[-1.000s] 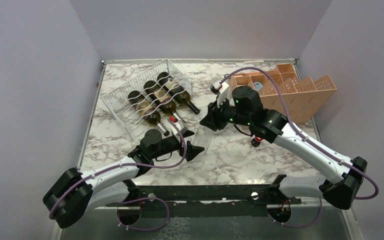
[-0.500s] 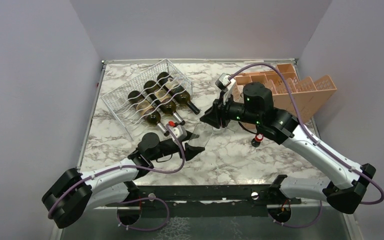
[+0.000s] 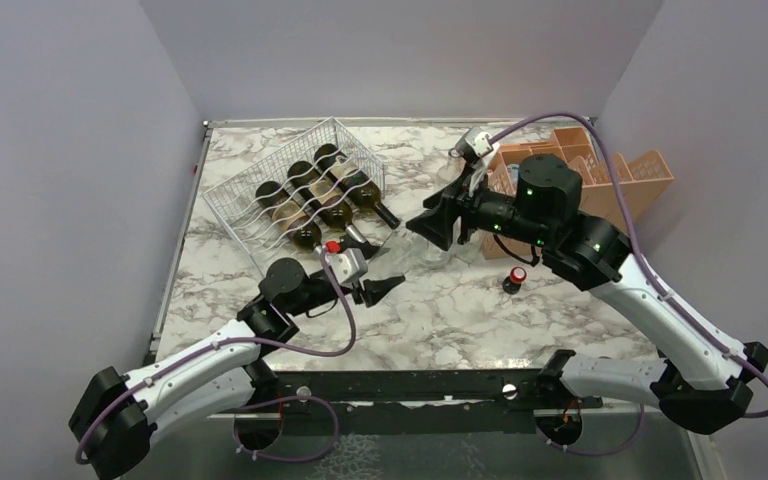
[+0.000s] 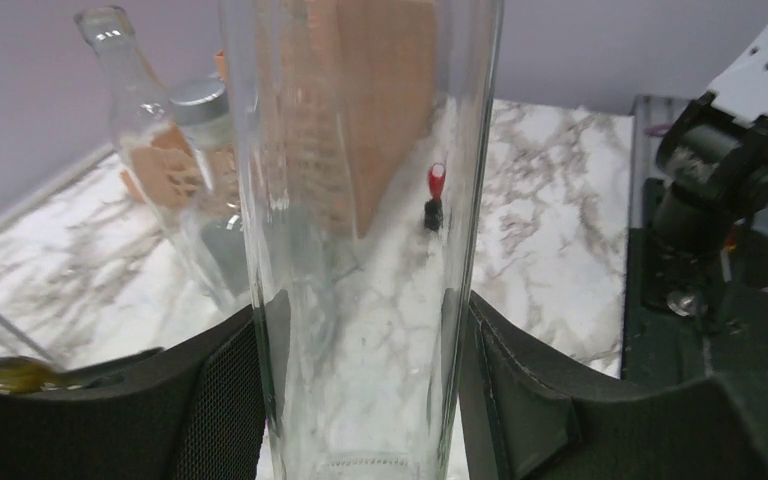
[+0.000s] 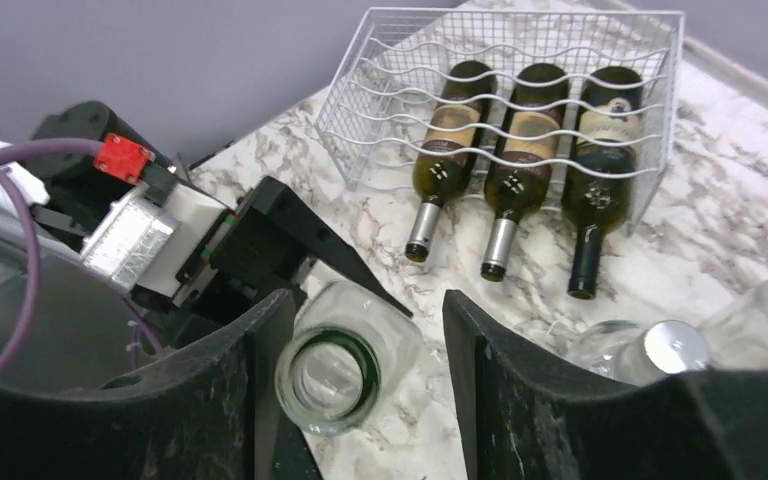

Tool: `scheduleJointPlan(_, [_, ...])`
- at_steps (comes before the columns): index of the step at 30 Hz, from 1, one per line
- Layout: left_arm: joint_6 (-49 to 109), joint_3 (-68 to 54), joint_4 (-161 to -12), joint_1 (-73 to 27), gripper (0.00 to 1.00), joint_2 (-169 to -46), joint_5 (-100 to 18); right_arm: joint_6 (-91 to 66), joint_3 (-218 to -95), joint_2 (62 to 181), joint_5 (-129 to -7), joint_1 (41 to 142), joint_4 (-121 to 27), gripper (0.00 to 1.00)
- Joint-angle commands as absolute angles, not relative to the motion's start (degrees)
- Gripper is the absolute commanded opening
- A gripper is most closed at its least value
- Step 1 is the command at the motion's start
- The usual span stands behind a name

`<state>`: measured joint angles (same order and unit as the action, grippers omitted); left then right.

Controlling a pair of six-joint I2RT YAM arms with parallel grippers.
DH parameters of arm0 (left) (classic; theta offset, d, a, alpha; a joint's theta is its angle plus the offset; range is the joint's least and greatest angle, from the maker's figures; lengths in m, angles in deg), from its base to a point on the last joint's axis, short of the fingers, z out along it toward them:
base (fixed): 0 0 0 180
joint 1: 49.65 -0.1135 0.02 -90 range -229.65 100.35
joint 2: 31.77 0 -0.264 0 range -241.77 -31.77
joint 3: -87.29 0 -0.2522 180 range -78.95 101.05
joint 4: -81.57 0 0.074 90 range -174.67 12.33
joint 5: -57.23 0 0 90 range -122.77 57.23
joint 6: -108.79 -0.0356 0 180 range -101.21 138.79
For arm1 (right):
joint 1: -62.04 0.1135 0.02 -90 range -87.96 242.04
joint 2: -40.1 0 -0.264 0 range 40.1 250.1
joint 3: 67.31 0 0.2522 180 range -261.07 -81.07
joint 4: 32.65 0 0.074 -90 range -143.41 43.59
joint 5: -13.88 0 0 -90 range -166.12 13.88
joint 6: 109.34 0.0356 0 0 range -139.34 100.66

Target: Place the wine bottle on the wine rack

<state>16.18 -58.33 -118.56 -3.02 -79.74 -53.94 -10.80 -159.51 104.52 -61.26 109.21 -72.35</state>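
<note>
A clear, empty drinking glass (image 3: 408, 262) hangs tilted over the table's middle. My left gripper (image 3: 378, 282) is shut on its lower body, and both pads press the glass (image 4: 360, 250) in the left wrist view. My right gripper (image 3: 432, 226) stands open by the end of the glass. The glass's open mouth (image 5: 328, 378) sits by the left finger, with a gap to the right finger. The white wire wine rack (image 3: 245, 190) stands at the back left (image 5: 520, 50), with three dark bottles (image 3: 310, 205) in its cradles.
An orange divided crate (image 3: 610, 185) sits at the back right, under the right arm. A small red-capped object (image 3: 516, 278) stands on the marble near it. A clear jar with a silver lid stands on the table below the right gripper (image 4: 195, 110).
My left gripper has closed on the glass's body and risen. My right gripper has opened off the glass, and it has risen.
</note>
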Motion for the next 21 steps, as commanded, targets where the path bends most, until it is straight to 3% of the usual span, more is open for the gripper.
scheduleJointPlan(1, [0.6,-48.2,-105.9,-2.9,0.00,-77.1,-49.2,-13.1,-162.1,101.0,-65.1,109.1,-75.0,0.64])
scheduleJointPlan(8, [-24.5,-37.0,-86.9,-2.9,0.00,-79.6,-38.3,-15.3,-163.7,100.1,-65.2,109.1,-75.4,0.70])
scheduleJointPlan(21, [-43.1,-45.9,-93.4,-2.9,0.00,-75.7,-27.4,-18.1,-163.4,104.4,-62.8,109.1,-78.5,0.83])
